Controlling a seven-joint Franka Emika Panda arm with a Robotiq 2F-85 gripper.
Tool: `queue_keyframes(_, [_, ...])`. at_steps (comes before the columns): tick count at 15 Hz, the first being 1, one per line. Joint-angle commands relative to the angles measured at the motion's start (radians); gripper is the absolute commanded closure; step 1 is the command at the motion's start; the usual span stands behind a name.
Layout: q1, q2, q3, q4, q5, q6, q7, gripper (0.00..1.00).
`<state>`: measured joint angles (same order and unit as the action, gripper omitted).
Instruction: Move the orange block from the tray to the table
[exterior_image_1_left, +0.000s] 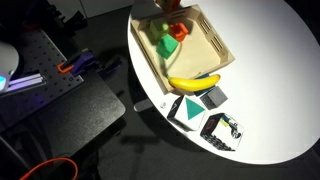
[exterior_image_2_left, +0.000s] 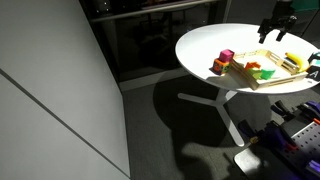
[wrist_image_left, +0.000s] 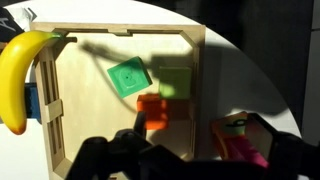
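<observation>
The orange block (wrist_image_left: 155, 112) lies inside the light wooden tray (wrist_image_left: 120, 35), near its right rim, beside two green blocks (wrist_image_left: 128, 77). It also shows in an exterior view (exterior_image_1_left: 179, 32). The tray (exterior_image_1_left: 215, 50) sits on the round white table (exterior_image_1_left: 280, 100). My gripper (wrist_image_left: 200, 122) hangs above the tray with its dark fingers spread open and empty, both fingers well above the orange block. In the second exterior view the gripper (exterior_image_1_left: 170, 6) (exterior_image_2_left: 277, 30) is above the tray (exterior_image_2_left: 275, 82), not touching the blocks.
A banana (exterior_image_1_left: 193, 81) lies on the tray's front rim. A pink, green and yellow toy (wrist_image_left: 240, 140) stands on the table just outside the tray. Printed cubes (exterior_image_1_left: 190, 110) and a small grey block (exterior_image_1_left: 213, 97) lie beyond the banana. A dark perforated bench (exterior_image_1_left: 60, 90) stands beside the table.
</observation>
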<state>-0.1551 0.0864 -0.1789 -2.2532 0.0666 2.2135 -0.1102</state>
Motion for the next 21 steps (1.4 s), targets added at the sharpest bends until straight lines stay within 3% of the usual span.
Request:
queue_keyframes(1, [-0.008,0.071,0.002,0.036,-0.034,0.038,0.028,0.0])
queue_keyframes(9, [-0.018,0.193,-0.008,0.055,-0.094,0.125,0.014,0.0])
queue_keyframes(21, [-0.047,0.339,0.006,0.12,-0.07,0.234,-0.014,0.0])
